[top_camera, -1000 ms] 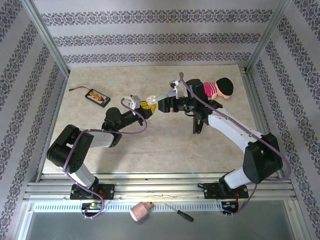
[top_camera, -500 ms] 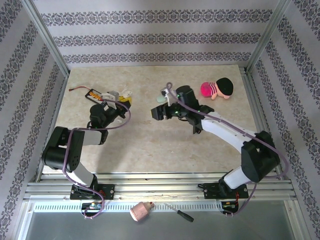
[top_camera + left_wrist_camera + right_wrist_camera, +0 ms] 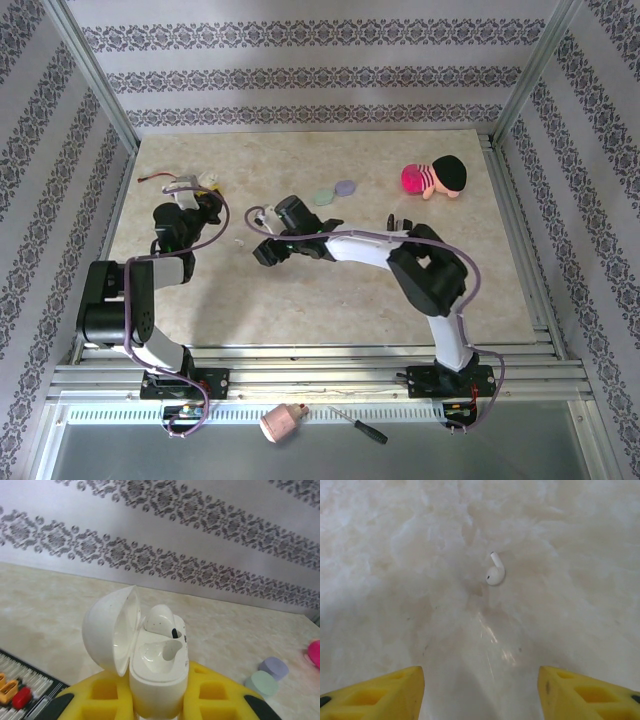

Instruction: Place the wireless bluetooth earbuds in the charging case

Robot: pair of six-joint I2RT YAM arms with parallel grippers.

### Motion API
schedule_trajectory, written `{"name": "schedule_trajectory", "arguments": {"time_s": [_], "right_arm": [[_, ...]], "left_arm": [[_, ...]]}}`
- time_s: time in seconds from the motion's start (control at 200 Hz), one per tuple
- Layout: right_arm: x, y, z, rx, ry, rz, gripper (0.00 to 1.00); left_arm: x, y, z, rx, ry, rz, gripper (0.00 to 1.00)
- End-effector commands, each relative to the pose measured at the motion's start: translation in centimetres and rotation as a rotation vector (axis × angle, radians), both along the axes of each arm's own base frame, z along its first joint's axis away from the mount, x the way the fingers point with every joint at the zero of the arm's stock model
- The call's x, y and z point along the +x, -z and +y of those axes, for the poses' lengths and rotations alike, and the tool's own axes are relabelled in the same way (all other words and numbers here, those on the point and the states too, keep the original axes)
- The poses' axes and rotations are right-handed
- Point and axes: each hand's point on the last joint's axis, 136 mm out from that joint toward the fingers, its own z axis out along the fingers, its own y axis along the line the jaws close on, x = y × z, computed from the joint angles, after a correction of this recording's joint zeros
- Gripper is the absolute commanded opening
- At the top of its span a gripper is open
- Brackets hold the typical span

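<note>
Loose white earbud (image 3: 495, 574) lies on the desk (image 3: 580, 550) at 12 o'clock from the right gripper (image 3: 480, 676) (jaws apart, empty), long axis roughly 12-to-6, so the right arm's nearer; left gripper (image 3: 159, 696) clamps the open charging case (image 3: 152, 655), one socket free.

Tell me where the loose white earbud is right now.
In the right wrist view, the earbud lies on the table ahead of the open right gripper, apart from its fingers.

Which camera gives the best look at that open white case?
The left wrist view: the charging case sits close, lid open, one earbud seated, one socket empty. In the top external view it is a tiny white speck.
</note>
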Motion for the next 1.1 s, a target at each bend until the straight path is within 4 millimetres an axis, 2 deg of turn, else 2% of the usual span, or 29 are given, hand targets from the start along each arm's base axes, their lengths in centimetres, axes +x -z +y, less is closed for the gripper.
{"name": "schedule_trajectory", "arguments": {"time_s": [0.0,0.11,0.245,0.49,0.655,0.785,1.094], "right_arm": [[1.7,0.8,1.7,0.000,-0.004,-0.043,0.58],[2.8,2.1,3.1,0.007,0.000,-0.024,0.55],[3.9,2.9,4.3,0.024,-0.001,0.001,0.54],[4.3,3.9,5.8,0.045,-0.024,0.046,0.53],[4.7,4.8,6.1,0.027,-0.011,0.053,0.51],[5.1,5.8,6.1,-0.006,0.001,0.049,0.47],[4.5,6.6,6.4,-0.102,-0.029,-0.003,0.35]], "left_arm": [[-0.4,-1.1,1.2,-0.028,-0.045,0.011,0.00],[-0.9,-1.4,1.3,-0.026,-0.043,0.007,0.00],[-1.2,-1.6,0.9,-0.034,-0.014,0.001,0.00],[-1.2,-1.6,0.6,-0.039,0.006,0.000,0.00],[-1.2,-1.7,0.6,-0.042,0.004,-0.002,0.00],[-1.3,-1.8,1.5,-0.036,-0.027,0.004,0.00],[-1.8,-2.2,2.1,-0.033,-0.039,0.004,0.00]]}}
